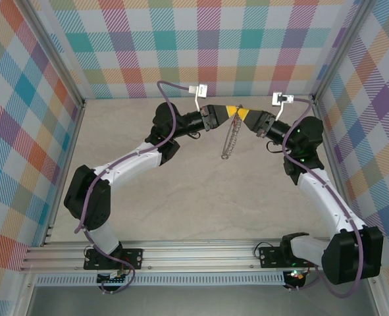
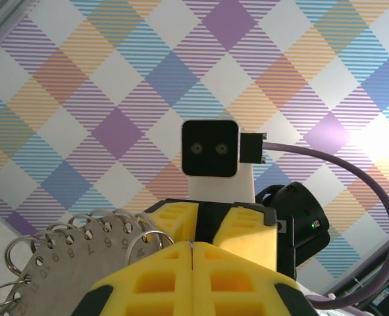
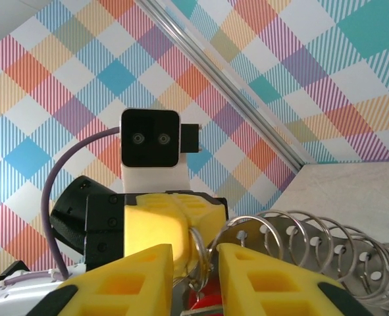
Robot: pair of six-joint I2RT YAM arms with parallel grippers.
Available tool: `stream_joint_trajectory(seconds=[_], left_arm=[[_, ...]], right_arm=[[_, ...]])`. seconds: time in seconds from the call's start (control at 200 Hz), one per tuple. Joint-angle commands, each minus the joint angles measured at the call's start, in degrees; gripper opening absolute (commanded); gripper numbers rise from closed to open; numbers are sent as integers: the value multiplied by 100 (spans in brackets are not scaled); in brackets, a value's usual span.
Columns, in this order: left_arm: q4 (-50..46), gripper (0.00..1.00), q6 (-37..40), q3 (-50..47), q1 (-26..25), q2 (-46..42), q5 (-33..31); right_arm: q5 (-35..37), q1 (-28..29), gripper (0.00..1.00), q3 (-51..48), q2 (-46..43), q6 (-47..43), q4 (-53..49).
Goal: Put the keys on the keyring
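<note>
Plaid walls back the table, above which the left gripper — clamped shut, seemingly on the hanging keyring — meets the right gripper, narrowing onto the red key it has yet to pinch; threading seems underway, needing fine alignment next.

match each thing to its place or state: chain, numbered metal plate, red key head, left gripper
Things:
1 chain
2 numbered metal plate
3 red key head
4 left gripper

Places or states:
a jaws pressed together
b hangs down as a long loop
c between the jaws of the right gripper
d carries a row of split rings

Pairs: 1-b; 2-d; 3-c; 4-a
</note>
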Motion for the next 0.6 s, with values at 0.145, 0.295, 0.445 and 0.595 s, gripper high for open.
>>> stream_joint_trajectory(seconds=[0.145, 0.295, 0.445, 0.595], left_arm=[[333, 0, 11, 255, -94, -2, 35], [334, 0, 15, 232, -96, 18, 34], [336, 0, 25, 211, -89, 11, 17], [45, 0, 233, 214, -94, -71, -24]], right_arm=[[47, 33, 18, 230, 114, -77, 189], [41, 33, 7, 211, 99, -86, 198], [12, 33, 0, 235, 117, -104, 182], [-50, 25, 0, 298, 133, -250, -83]])
